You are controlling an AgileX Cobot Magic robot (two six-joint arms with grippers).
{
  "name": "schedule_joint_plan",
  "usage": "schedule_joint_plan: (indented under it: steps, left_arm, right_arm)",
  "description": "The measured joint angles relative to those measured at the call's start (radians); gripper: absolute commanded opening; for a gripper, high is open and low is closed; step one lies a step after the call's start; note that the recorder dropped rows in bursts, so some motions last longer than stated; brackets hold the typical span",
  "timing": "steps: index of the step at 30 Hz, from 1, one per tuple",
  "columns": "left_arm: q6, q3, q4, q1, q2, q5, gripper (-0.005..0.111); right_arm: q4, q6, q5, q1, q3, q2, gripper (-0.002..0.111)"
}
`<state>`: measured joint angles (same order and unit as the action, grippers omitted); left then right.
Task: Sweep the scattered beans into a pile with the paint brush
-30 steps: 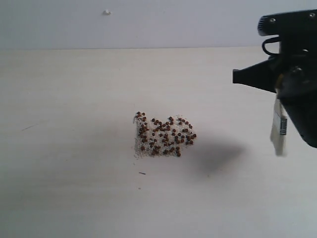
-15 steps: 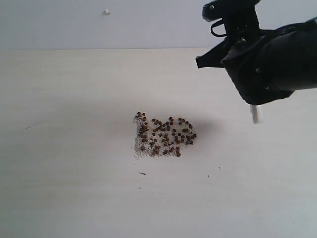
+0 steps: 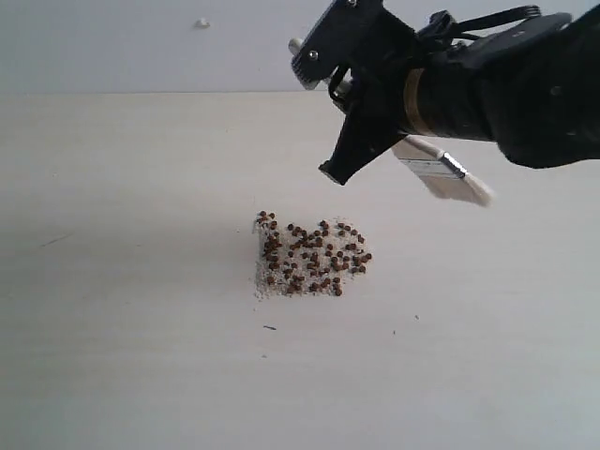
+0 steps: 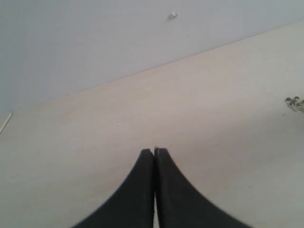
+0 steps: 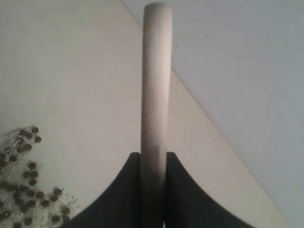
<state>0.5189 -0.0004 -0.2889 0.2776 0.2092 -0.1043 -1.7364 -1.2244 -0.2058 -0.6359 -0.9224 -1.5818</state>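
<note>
Pale wooden surface (image 3: 112, 375) under a blank grey wall (image 3: 94, 47): dozens of reddish-brown beans (image 3: 309, 258), too many for us to count, lie in one loose, flat patch on a dusting of whitish grains (image 3: 262, 287) near the middle. We judge the beans light, hard and apt to roll, so short, gentle strokes from the edges inward should suit them. One paint brush (image 3: 441, 171) hangs in the air, to the upper right of the patch in the exterior view, with its bristles clear of the surface. It looks light, with a rigid wooden handle and soft bristles, and the handle is the place to hold it. The right end effector (image 5: 153, 160) is clamped on that handle. The left end effector (image 4: 154, 153), the second of two, sits apart with its jaws pressed together on nothing. A lone white speck (image 3: 202, 22) marks the wall.
</note>
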Motion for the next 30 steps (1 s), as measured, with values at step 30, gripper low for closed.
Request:
schedule_joint_plan:
  steps: [30]
  left_arm:
    - [0.000,0.000,0.000,0.000,0.000,0.000,0.000]
  right_arm:
    - [1.093,1.088,0.673,0.000,0.722,0.917,0.000]
